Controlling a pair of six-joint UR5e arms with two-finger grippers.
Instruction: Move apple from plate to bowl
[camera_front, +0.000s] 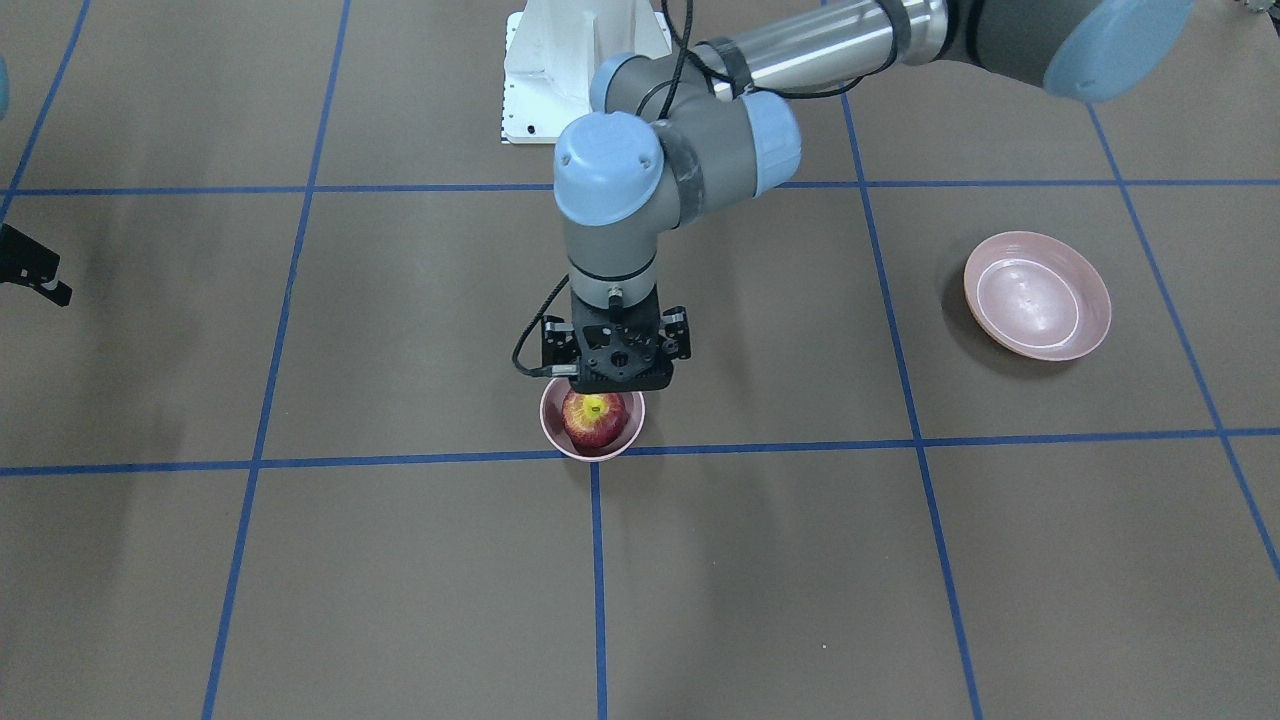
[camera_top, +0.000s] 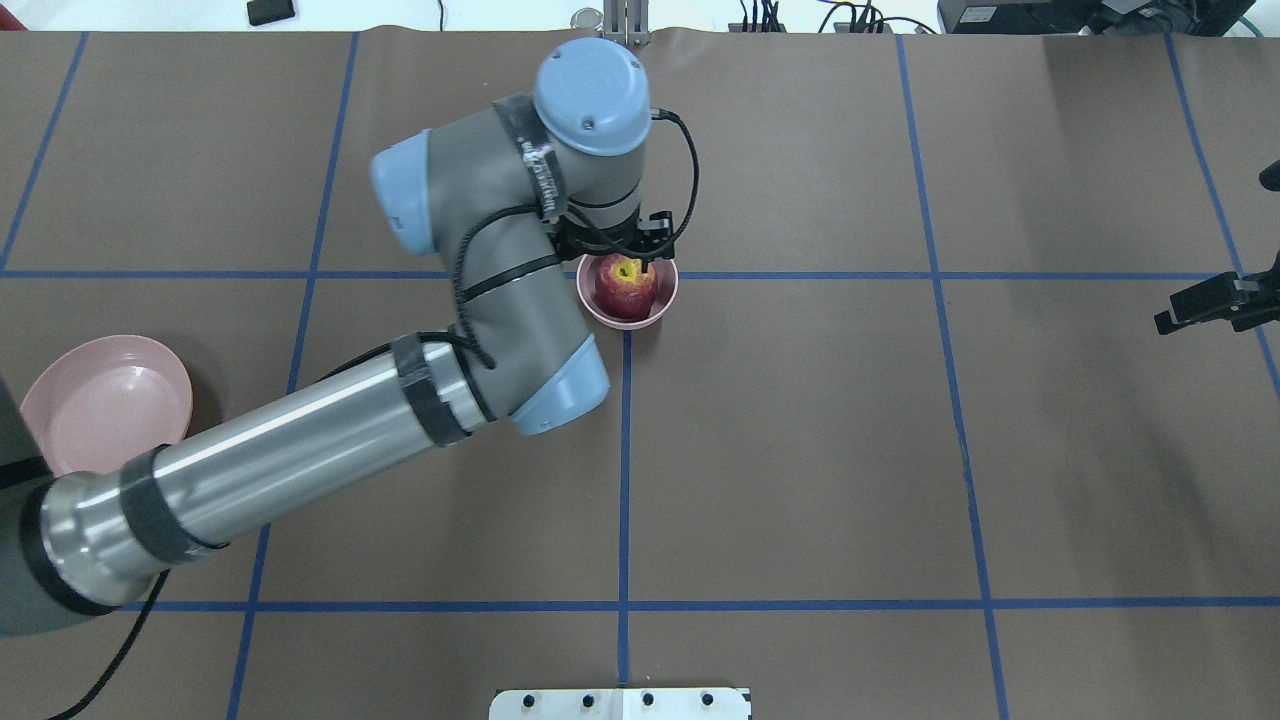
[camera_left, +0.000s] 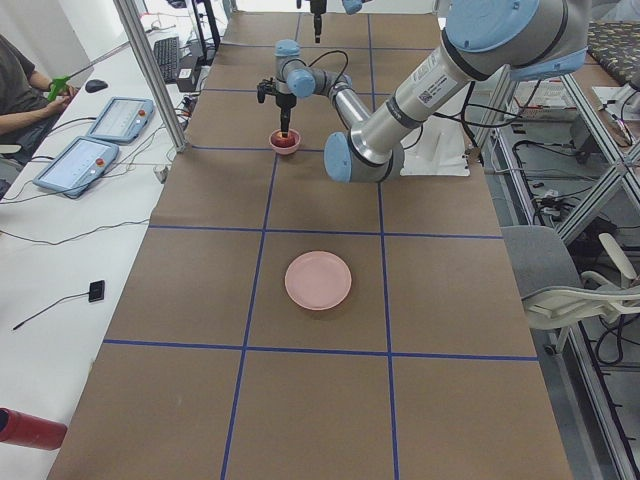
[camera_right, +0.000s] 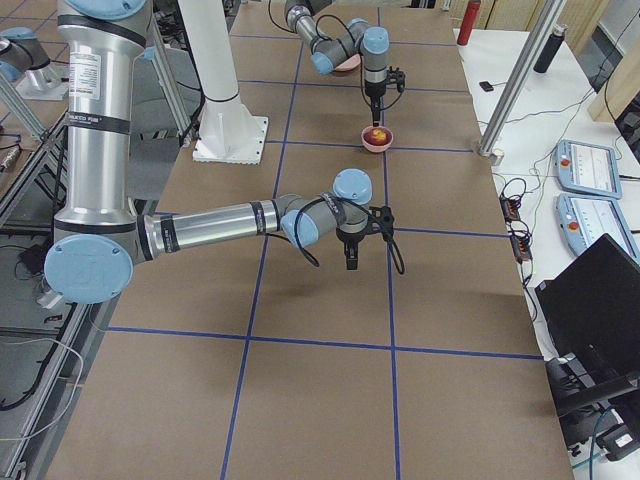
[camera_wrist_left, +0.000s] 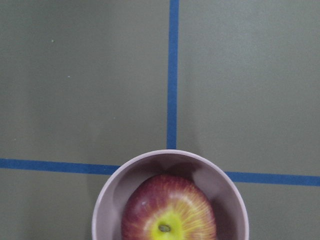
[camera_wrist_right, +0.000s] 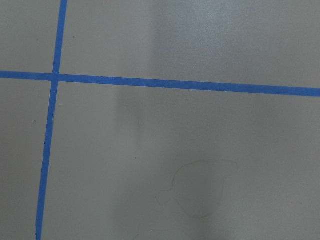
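The dark red apple with a yellow-green stem patch sits stem-up inside the small deep pink bowl at the table's middle. It also shows in the overhead view and in the left wrist view. My left gripper hangs straight down just above the apple. One finger stands off to the side and grips nothing, so the gripper reads as open. The wide shallow pink plate lies empty on my left side. My right gripper hovers far off on my right, its fingers unclear.
The brown table is marked with blue tape lines. My left arm's forearm stretches from the plate's side to the bowl. The white robot base plate is at my edge. Operators' tablets lie beyond the table's far edge.
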